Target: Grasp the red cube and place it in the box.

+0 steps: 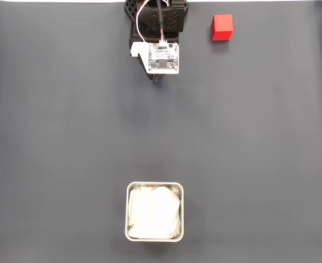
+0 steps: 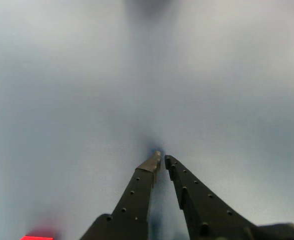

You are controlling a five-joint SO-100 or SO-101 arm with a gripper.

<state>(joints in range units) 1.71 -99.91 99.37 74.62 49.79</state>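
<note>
In the fixed view the red cube (image 1: 222,27) sat on the dark table (image 1: 67,137) near the top edge, right of the arm (image 1: 159,33) and well apart from the box (image 1: 154,211) (white lining inside) at bottom centre. In the wrist view the gripper (image 2: 162,160) held nothing, its black fingers (image 2: 136,195) nearly together with a narrow gap at the tips.

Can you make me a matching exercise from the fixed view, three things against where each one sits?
Things:
1. red cube
2. box
3. pincer

Places:
A. bottom centre, white lining inside
B. top centre, fingertips nearly together in the wrist view
C. top right, on the dark mat

Pairs: 1-C, 2-A, 3-B
</note>
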